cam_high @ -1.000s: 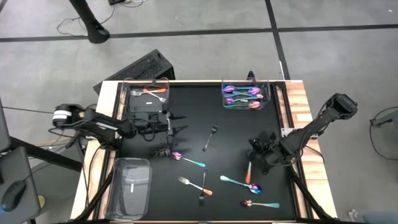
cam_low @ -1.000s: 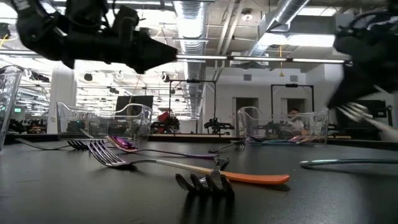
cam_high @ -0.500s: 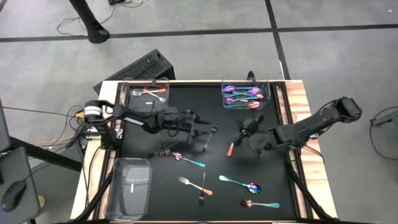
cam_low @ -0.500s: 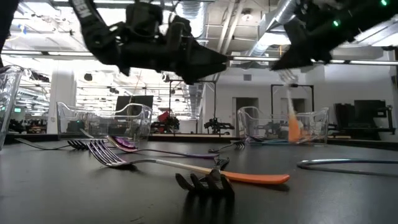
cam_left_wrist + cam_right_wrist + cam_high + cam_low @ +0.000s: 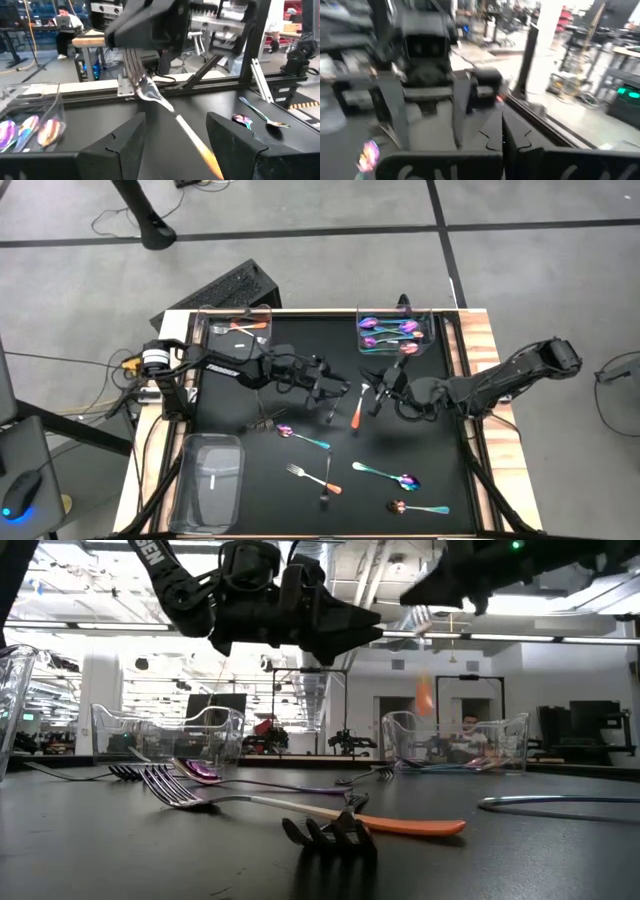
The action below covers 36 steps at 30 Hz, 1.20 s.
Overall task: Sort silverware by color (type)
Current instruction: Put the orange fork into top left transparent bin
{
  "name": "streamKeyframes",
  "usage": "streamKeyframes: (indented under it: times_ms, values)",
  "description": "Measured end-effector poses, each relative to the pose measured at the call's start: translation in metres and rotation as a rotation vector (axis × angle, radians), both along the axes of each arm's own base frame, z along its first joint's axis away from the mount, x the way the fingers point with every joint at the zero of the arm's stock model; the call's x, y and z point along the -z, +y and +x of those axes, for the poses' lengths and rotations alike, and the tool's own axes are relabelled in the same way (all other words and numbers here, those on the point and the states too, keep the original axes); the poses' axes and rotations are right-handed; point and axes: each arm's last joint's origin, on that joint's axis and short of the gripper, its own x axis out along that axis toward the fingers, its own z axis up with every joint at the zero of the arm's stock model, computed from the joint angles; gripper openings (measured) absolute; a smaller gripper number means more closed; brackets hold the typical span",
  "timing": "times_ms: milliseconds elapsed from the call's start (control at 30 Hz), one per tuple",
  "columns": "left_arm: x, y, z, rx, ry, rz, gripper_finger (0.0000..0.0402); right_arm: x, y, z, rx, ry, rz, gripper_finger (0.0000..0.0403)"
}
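Both claws hang together above the middle of the black table point(image 5: 240, 480). Right gripper point(image 5: 378, 393) pinches the metal end of a slim orange-handled piece of silverware point(image 5: 358, 409), its handle slanting down toward the left gripper point(image 5: 340, 393), whose fingers point(image 5: 235, 145) stand spread either side of that handle without touching it. Below both, more forks and spoons point(image 5: 310, 470) lie loose. Beyond the right claw, a clear plastic tray point(image 5: 434, 330) holds iridescent spoons point(image 5: 390, 332).

Open mat between the two back trays — blocked mid-table by both grippers, left gripper point(image 5: 338, 388) and right gripper point(image 5: 382, 392), facing close.
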Motion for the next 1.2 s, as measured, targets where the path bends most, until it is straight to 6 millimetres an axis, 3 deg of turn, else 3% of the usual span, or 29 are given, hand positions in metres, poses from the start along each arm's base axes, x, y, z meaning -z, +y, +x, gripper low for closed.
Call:
streamKeyframes:
  times_ms: [400, 633, 933, 1200]
  values:
    - [-0.011, 0.006, 0.009, -0.01, -0.019, -0.09, 0.0198, -0.015, -0.02, 0.006, -0.107, -0.107, -0.064, 0.0006]
    - [-0.011, 0.005, 0.009, 0.007, -0.016, -0.105, 0.0198, -0.02, -0.021, 0.006, -0.112, -0.115, -0.137, 0.0006]
    - [-0.026, 0.006, 0.019, 0.006, 0.008, -0.178, 0.0197, -0.026, -0.021, 0.007, -0.275, -0.134, -0.277, 0.0006]
    - [-0.029, 0.005, 0.023, 0.017, 0.033, -0.172, 0.0158, -0.026, -0.019, 0.007, -0.334, -0.132, -0.317, 0.0008]
